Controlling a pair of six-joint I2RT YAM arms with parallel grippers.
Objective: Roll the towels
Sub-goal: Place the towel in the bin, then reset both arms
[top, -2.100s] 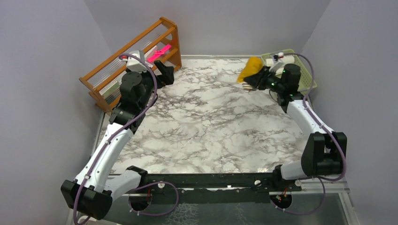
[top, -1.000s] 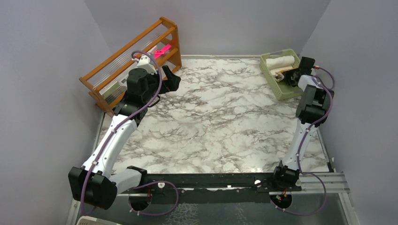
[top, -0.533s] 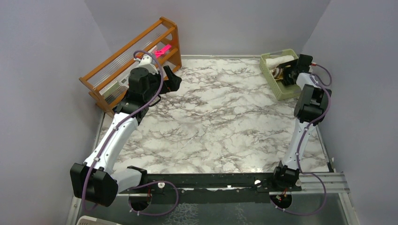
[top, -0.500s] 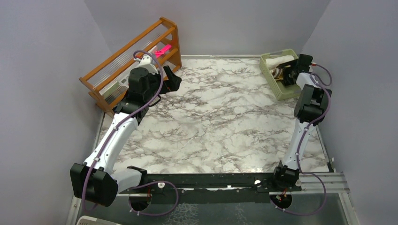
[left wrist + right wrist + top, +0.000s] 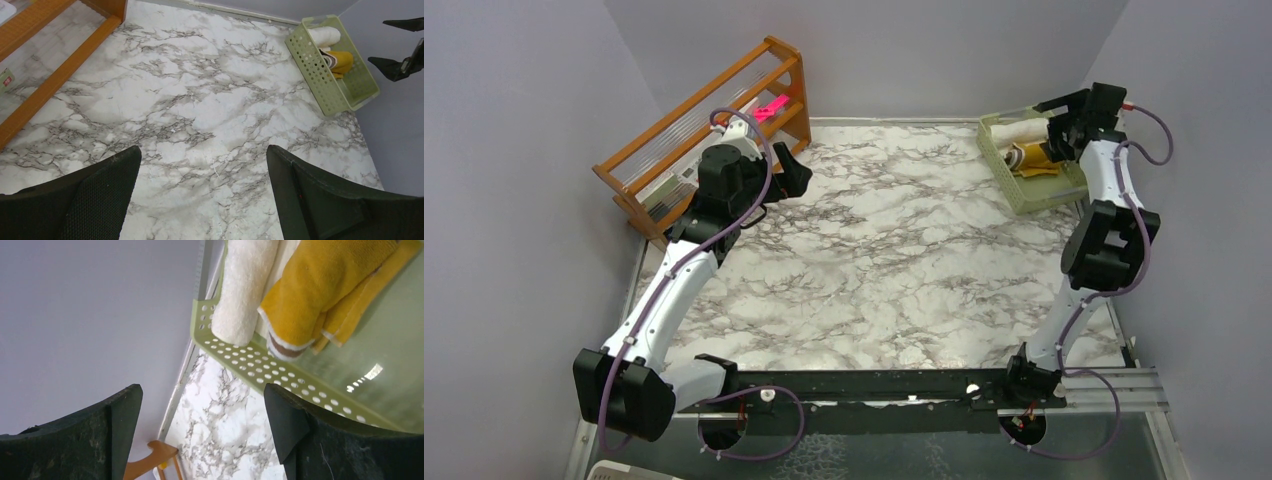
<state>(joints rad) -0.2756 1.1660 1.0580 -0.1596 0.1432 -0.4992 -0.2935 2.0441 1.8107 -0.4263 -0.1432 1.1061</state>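
Both towels lie in the green basket at the back right corner. The cream-white towel is at the far end, and the mustard-yellow towel lies beside it, showing a brown stripe at its end. My right gripper hovers above the basket, open and holding nothing. Its wrist view looks down on the cream towel and the yellow towel. My left gripper hangs open and bare over the table's back left; its view shows the basket far off.
A wooden rack with a pink item stands along the left wall, close behind my left arm. Grey walls close in the back and both sides. The basket sits tight against the right wall.
My right gripper has opened, let the yellow towel go in the basket, and risen above it. The left arm has come down a little.
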